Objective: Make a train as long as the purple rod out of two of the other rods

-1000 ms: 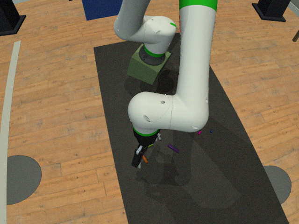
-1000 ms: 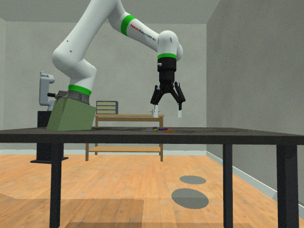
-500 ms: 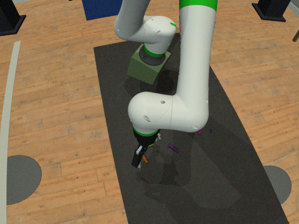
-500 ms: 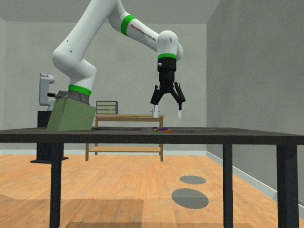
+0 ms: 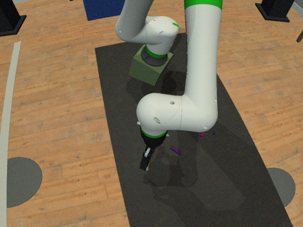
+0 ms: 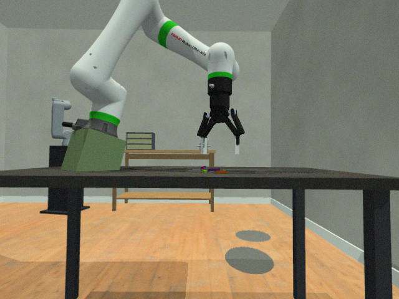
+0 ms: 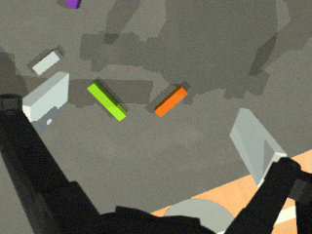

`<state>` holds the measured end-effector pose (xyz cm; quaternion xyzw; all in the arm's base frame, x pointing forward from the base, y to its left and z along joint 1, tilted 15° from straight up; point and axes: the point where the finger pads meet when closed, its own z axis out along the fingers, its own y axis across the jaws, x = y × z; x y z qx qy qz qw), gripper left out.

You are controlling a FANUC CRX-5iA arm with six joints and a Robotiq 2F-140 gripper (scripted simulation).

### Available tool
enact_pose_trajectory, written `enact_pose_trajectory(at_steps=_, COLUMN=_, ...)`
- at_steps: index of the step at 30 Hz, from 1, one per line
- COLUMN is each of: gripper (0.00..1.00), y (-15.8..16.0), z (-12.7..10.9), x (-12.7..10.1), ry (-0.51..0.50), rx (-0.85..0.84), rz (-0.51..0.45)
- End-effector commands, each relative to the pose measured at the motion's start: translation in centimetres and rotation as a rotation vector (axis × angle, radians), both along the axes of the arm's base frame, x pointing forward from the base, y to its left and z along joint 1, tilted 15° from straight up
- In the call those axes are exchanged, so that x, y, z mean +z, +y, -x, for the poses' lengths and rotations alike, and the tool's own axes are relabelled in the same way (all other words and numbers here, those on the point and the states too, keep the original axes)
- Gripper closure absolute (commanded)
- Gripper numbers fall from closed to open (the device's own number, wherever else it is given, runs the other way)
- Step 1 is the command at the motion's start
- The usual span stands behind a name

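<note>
My gripper (image 5: 146,163) (image 6: 220,149) (image 7: 154,105) is open and empty and hangs well above the dark table (image 5: 220,183) (image 6: 161,180). In the wrist view a lime rod (image 7: 107,100) and an orange rod (image 7: 171,100) lie flat below it, side by side and apart. A grey rod (image 7: 46,62) lies further to the upper left. In the top view the purple rod (image 5: 175,150) (image 6: 214,169) (image 7: 73,3) lies alone to the right of the gripper. A magenta rod (image 5: 202,134) and a small blue rod (image 5: 213,133) lie further right, apart from each other. In the exterior view the orange rod (image 6: 221,172) and lime rod (image 6: 204,171) show low on the table top.
The arm's green base block (image 5: 141,70) (image 6: 90,151) stands at the back of the table. In the top view the table's left edge runs close to the gripper, and the wooden floor (image 7: 234,195) shows past it. A wooden shelf (image 6: 167,154) stands behind the table.
</note>
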<state>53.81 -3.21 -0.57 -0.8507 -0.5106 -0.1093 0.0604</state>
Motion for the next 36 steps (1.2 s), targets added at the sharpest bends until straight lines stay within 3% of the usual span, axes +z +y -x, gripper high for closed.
enact_pose_trajectory(at_steps=1, gripper=0.0, y=3.4, z=0.2, x=0.8, ry=-0.032, rx=0.162, rz=0.026)
enact_pose_trajectory(at_steps=8, gripper=0.0, y=8.4, z=1.0, x=2.0, ry=-0.078, rx=0.398, rz=0.061)
enact_pose_trajectory(at_steps=10, gripper=0.0, y=8.4, z=1.0, x=2.0, ry=-0.078, rx=0.398, rz=0.061)
enact_pose_trajectory(at_steps=11, gripper=0.0, y=10.3, z=1.4, x=2.5, ry=-0.098, rx=0.495, rz=0.075)
enact_pose_trajectory(at_steps=25, gripper=0.0, y=19.3, z=4.5, x=4.6, ry=-0.195, rx=0.951, rz=0.134)
enact_pose_trajectory(at_steps=27, gripper=0.0, y=19.3, z=4.5, x=4.6, ry=-0.195, rx=0.951, rz=0.134)
enact_pose_trajectory(at_steps=28, gripper=0.0, y=21.1, z=5.4, x=5.1, ry=-0.218, rx=1.048, rz=0.146)
enact_pose_trajectory(at_steps=36, gripper=0.0, y=25.5, z=7.9, x=6.2, ry=-0.279, rx=1.301, rz=0.175)
